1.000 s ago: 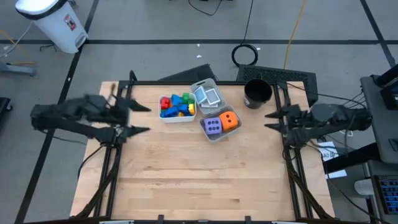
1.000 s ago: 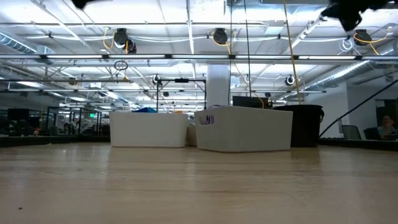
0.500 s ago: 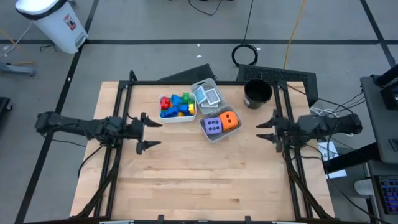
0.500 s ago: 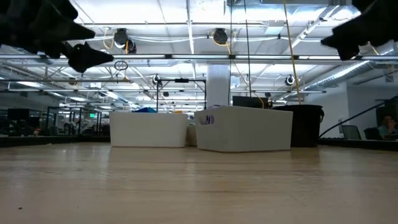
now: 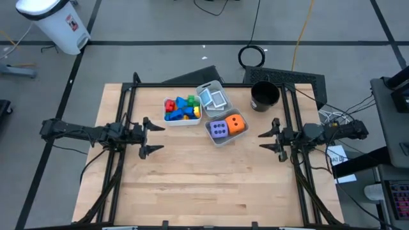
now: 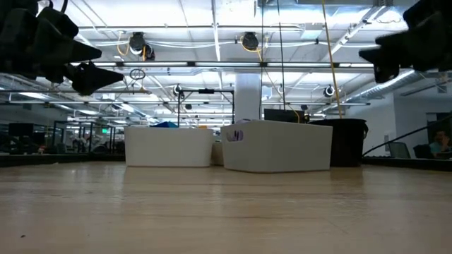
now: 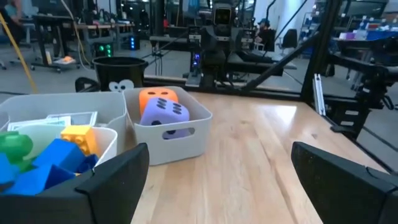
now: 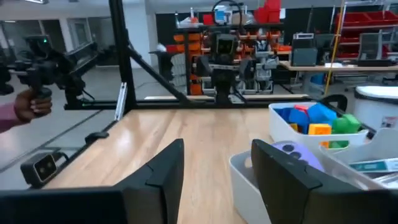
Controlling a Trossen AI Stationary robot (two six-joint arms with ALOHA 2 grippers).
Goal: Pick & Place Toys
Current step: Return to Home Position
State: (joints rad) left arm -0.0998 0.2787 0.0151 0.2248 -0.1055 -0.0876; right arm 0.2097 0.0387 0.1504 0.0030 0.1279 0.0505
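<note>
- At the tabletop's left and right sides, left gripper (image 5: 155, 137) and right gripper (image 5: 262, 138) hover, jaws open and empty.
- Farther in, purple die (image 5: 218, 130) and orange die (image 5: 236, 123) sit in the grey bin (image 5: 222, 142).
- Beyond, blocks (image 5: 181, 108) fill the white bin (image 5: 182, 122); the cards (image 5: 215, 98) are unreadable.
- From the low view, bin walls hide nearly all contents.

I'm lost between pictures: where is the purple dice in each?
High view: purple dice, mid-table, in the grey bin.
Low view: purple sliver at that bin's front.
Left wrist: in front of the orange dice.
Right wrist: partly hidden, in that bin.
Shared landmark: the grey bin.
</note>
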